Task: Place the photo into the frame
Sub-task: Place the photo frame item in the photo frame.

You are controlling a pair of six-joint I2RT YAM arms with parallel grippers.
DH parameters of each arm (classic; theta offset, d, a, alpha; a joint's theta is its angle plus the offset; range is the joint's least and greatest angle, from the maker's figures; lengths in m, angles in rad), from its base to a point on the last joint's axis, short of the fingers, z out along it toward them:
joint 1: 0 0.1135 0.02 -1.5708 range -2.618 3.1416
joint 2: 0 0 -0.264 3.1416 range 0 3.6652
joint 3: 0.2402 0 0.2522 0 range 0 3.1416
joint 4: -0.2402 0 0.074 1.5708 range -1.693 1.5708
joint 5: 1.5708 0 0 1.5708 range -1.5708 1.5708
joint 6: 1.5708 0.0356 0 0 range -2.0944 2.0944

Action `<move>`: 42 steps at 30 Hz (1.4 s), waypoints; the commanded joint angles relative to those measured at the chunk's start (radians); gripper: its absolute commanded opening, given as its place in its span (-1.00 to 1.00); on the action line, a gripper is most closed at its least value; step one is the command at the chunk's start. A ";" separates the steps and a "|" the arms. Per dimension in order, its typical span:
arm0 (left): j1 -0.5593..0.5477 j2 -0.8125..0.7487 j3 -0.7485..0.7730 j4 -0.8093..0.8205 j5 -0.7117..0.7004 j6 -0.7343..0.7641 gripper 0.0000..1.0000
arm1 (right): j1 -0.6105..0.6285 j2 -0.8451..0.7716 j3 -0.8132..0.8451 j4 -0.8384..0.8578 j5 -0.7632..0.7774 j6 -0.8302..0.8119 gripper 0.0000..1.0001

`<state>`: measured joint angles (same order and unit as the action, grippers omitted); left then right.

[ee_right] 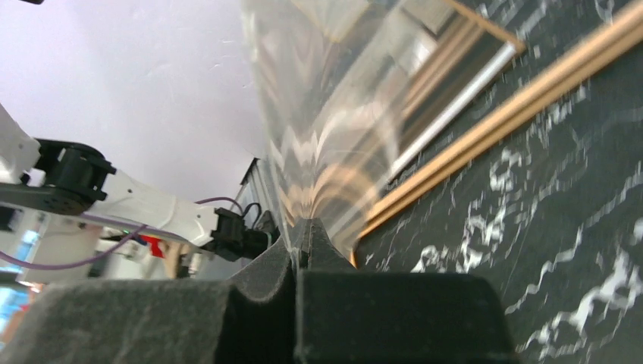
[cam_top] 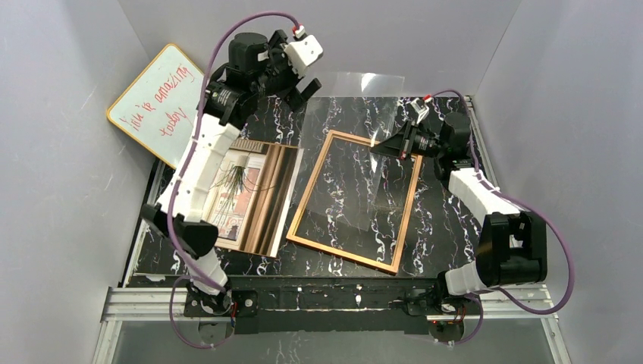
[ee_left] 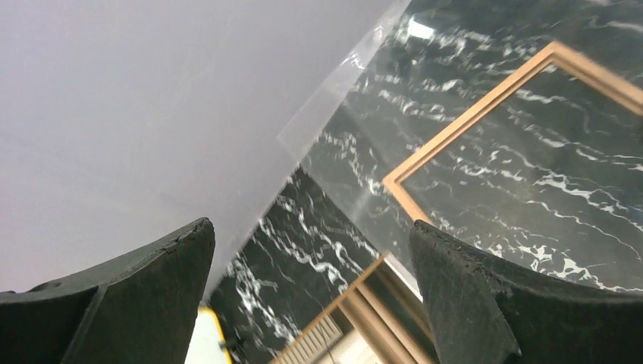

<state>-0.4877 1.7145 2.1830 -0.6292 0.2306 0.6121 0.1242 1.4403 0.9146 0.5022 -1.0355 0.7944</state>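
1. The right pincer [ee_right: 303,227] is clamped tight on the edge of the clear pane [ee_right: 334,114]; the wrist view shows both fingers pressed together with the sheet pinched between them.
2. From above, that right pincer [cam_top: 394,140] sits over the far edge of the frame [cam_top: 310,186], and the clear pane [cam_top: 356,95] rises tilted from there towards the back wall.
3. Over to the left pincer [ee_left: 311,235]: jaws spread wide, nothing between them, just grey wall and marble below.
4. In the overhead view the left pincer [cam_top: 303,83] hangs high at the back, near the pane's far left corner but apart from it.
5. The frame lies flat on the black marble table [cam_top: 455,235], centre right, with marble showing through its opening.
6. Its orange-brown rim [ee_left: 474,114] shows clearly in the left wrist camera, and again [ee_right: 515,106] beside the gripped sheet.
7. The photo [cam_top: 239,182] lies face up just left of the frame, partly hidden under the left arm.
8. A whiteboard [cam_top: 155,102] with red writing leans at the far left wall.
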 commanded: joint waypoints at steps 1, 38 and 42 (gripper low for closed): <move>0.095 0.084 -0.004 -0.074 -0.076 -0.145 0.96 | -0.029 -0.038 0.029 -0.482 -0.015 -0.037 -0.97; 0.116 0.338 -0.565 -0.005 0.253 -0.288 0.75 | -0.152 -0.025 -0.105 -0.620 0.158 -0.370 -0.97; 0.117 0.357 -0.523 -0.027 0.279 -0.258 0.75 | -0.152 0.034 -0.033 -0.741 0.174 -0.448 -0.97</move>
<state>-0.3687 2.0785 1.5925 -0.6304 0.4496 0.3374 -0.0246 1.4403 0.7856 -0.1364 -0.8722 0.4450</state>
